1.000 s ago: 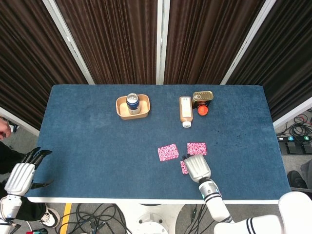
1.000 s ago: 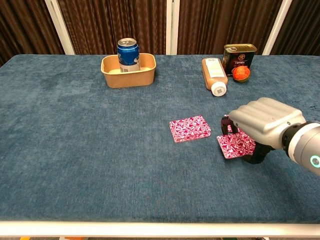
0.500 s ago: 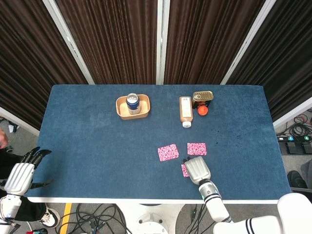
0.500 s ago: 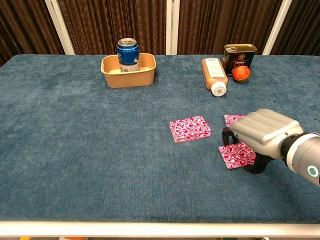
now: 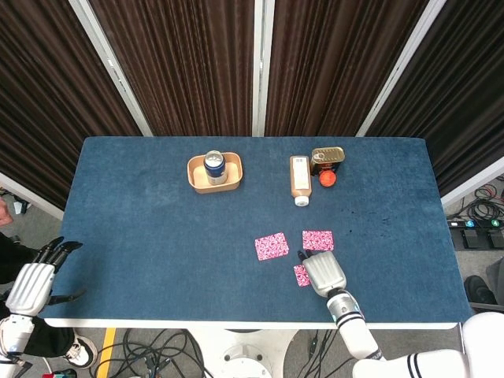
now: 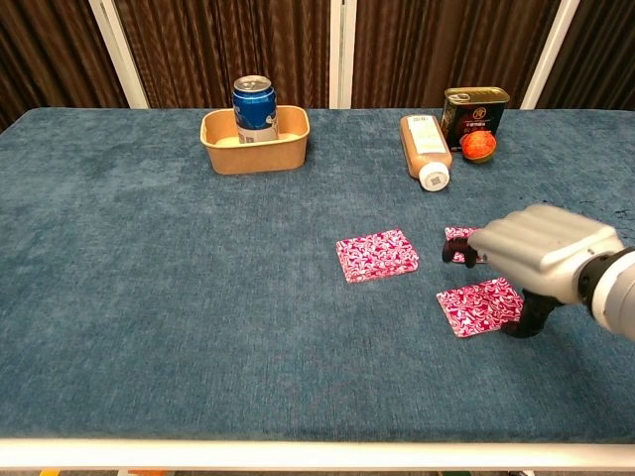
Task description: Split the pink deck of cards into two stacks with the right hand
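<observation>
right robot hand (image 6: 541, 253) curled, grip unclear | over near pink cards (image 6: 480, 305), laid apart as separate stack | left robot hand (image 5: 35, 276) spread, idle

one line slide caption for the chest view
Right hand hovers over pink card stacks on a blue table.

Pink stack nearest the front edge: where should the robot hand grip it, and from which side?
Probably by its two long edges, coming straight down from above. The stack lies flat on the table and looks thin, so only the edges give a hold. Its left half is clear; the right robot hand is over its right end. Whether it touches the stack cannot be told.
</observation>
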You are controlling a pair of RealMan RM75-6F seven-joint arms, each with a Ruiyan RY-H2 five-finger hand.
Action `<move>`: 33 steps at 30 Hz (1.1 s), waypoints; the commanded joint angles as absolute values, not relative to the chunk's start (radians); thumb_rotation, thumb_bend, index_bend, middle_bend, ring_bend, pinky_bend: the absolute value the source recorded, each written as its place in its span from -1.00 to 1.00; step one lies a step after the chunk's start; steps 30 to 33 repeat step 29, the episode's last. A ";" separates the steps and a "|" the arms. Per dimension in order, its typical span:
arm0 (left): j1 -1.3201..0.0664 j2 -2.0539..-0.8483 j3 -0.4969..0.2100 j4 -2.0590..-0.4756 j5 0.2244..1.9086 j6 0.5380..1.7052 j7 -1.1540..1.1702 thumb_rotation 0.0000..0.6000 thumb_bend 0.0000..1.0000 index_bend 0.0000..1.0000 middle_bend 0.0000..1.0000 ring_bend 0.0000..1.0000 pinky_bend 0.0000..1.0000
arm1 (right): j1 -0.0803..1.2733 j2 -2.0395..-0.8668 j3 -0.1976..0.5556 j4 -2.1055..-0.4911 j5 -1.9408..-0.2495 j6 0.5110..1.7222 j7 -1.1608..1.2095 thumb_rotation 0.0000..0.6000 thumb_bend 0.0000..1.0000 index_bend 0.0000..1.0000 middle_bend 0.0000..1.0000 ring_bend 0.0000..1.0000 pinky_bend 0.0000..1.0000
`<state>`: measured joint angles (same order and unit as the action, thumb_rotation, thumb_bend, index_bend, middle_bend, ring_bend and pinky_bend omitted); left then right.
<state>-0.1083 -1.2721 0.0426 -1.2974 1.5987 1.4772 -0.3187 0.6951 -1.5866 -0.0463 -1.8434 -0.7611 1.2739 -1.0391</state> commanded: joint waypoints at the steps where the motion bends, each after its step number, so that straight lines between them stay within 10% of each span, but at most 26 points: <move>1: -0.109 -1.272 0.042 -1.298 1.598 1.477 -0.319 1.00 -1.00 -0.66 -0.68 -0.87 -0.69 | 0.664 -1.499 -0.046 -1.919 -0.875 1.315 -0.952 1.00 -0.75 -0.65 -0.51 0.40 0.64; 9: -0.112 -1.266 0.038 -1.313 1.601 1.480 -0.310 1.00 -1.00 -0.66 -0.68 -0.87 -0.69 | 0.524 -1.299 -0.110 -1.905 -1.257 1.434 -0.580 1.00 -0.80 -0.51 -0.45 0.15 0.56; 14: -0.114 -1.258 0.036 -1.326 1.599 1.478 -0.298 1.00 -1.00 -0.66 -0.68 -0.87 -0.69 | 0.433 -1.247 -0.151 -1.740 -1.421 1.514 -0.352 1.00 -0.80 -0.80 -0.86 -0.97 -0.95; 33: -0.108 -1.250 0.028 -1.336 1.595 1.496 -0.287 1.00 -1.00 -0.66 -0.68 -0.87 -0.69 | 0.273 -1.265 -0.129 -1.504 -1.457 1.557 -0.209 1.00 -0.82 -1.00 -1.00 -1.00 -1.00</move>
